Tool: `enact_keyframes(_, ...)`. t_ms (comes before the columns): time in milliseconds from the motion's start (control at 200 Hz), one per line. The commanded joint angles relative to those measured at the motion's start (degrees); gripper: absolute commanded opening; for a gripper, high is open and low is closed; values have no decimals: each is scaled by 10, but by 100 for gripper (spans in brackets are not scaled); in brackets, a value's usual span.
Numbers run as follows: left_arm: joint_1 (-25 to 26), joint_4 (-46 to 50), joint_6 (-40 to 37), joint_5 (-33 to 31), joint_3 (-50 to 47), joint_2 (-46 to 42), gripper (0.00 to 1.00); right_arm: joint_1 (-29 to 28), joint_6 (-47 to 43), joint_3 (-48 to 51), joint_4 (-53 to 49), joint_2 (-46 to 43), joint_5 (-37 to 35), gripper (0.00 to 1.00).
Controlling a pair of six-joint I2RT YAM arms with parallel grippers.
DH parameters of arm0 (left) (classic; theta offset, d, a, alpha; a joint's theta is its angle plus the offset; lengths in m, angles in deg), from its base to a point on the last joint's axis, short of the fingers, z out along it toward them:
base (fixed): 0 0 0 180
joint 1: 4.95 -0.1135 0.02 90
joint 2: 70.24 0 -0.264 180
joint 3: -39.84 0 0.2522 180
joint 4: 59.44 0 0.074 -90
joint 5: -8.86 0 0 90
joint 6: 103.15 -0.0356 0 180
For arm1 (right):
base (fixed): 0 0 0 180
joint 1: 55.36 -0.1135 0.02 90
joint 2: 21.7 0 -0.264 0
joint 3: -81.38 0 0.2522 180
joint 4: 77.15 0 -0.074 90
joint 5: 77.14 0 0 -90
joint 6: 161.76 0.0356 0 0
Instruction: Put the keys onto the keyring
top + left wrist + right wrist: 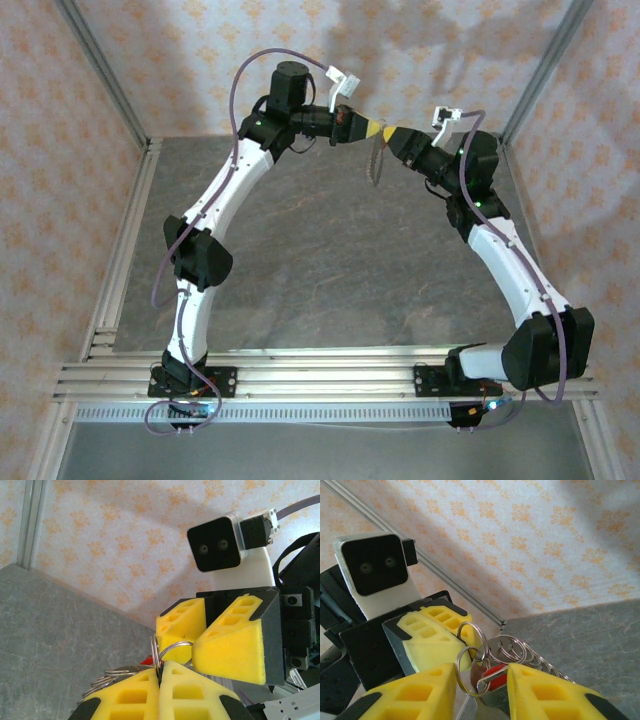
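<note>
High over the back of the table my two grippers meet tip to tip, the left gripper [367,126] facing the right gripper [386,133]. In the left wrist view the left gripper [161,666] is shut on a silver ring of the keyring [157,652]. Its chain of rings [375,165] hangs below. The red-headed key [495,680] lies between the pads of the right gripper [481,669]. The jaws stand apart around it and a second ring; the right-hand pad touches the key. A bit of the red key [149,660] peeks out beside the left fingers [435,635].
The grey stone-patterned table [330,260] lies far below both grippers. Patterned wallpaper walls [200,60] and aluminium frame posts [100,70] enclose the back and sides. Each wrist camera [216,542] sits close above its own fingers.
</note>
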Motion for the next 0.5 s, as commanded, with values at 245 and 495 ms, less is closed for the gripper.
enact_keyframes(245,5,-21,3,1,11,-26,0,-3,-31,-44,-21,1,8,3)
enact_keyframes(495,4,-25,15,-28,16,-28,0,-11,-45,-44,-36,-4,11,0)
